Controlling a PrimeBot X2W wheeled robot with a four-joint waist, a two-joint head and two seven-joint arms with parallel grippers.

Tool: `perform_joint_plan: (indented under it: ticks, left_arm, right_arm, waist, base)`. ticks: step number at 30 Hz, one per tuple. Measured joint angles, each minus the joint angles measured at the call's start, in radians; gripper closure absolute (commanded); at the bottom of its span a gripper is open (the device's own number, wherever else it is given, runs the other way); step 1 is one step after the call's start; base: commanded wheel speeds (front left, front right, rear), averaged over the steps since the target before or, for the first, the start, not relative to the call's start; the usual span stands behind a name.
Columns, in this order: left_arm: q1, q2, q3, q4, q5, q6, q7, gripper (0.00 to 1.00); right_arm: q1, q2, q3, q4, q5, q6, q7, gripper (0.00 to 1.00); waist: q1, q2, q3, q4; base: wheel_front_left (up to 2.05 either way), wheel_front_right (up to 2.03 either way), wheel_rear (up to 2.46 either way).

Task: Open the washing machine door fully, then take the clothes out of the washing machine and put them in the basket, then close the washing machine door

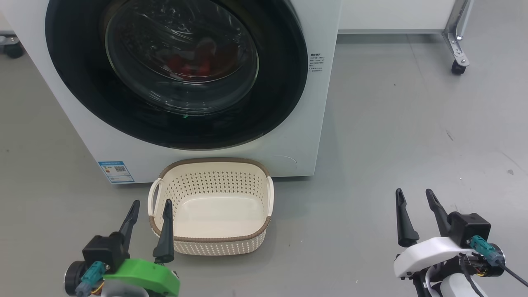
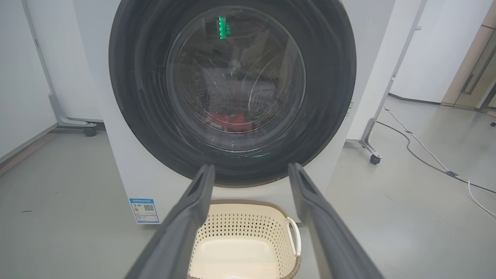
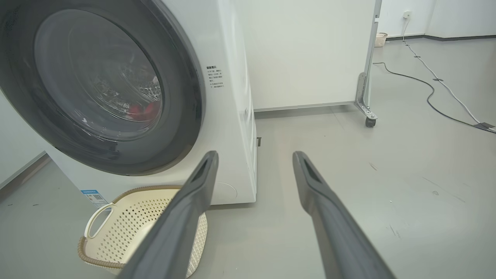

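- Black glossy round washing machine door (image 1: 280,82) with a bulging clear glass centre is shut, up and ahead of both grippers. I see no handle or recess on it, so a finger may slip off the smooth rim. It may also pull at the hinge side, and I cannot tell which side that is.
- Bright red clothes (image 1: 194,62) lie low in the drum behind the glass, well ahead of the left gripper (image 1: 152,203). They are out of reach until the door swings away.
- Left gripper is empty, with its two dark fingers spread. The right gripper (image 1: 413,192) is also empty and spread, over bare grey floor (image 1: 392,144), off to the side of the big white washing machine (image 1: 326,103).
- Cream plastic basket (image 1: 214,181) with perforated sides and a brown rim stands just ahead of the left gripper, close under the door. In the head view the inner left finger overlaps its near corner; whether it touches, I cannot tell. I think the basket is light, so an arm rising to the door could push it away. The clothes would then drop on the floor.
- If the door opens only partly, I expect it would stand between the arm and the drum.
- Around: a small blue label (image 1: 116,171) on the machine front, beyond the left gripper; a metal frame leg on a caster (image 1: 456,53) far ahead of the right gripper; cables (image 3: 438,80) on the floor beyond it. None of these stands in the way.
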Motion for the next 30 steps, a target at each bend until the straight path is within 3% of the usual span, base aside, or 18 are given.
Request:
perform_joint_plan:
  ticks: [10,30]
  left_arm:
    - [0.002,-0.010,-0.005,0.021,0.089,0.029,-0.026,0.00]
    - [0.002,-0.021,0.003,0.051,0.092,0.036,-0.026,0.00]
  right_arm:
    - [0.002,0.004,0.009,-0.009,-0.107,-0.016,-0.027,0.00]
    - [0.014,0.030,-0.022,-0.012,-0.112,-0.016,-0.028,0.00]
  waist:
    - [0.0000,0.0000,0.001,0.002]
    - [0.0000,0.0000,0.001,0.003]
  base:
    - [0.00,0.00,0.00]
    - [0.00,0.00,0.00]
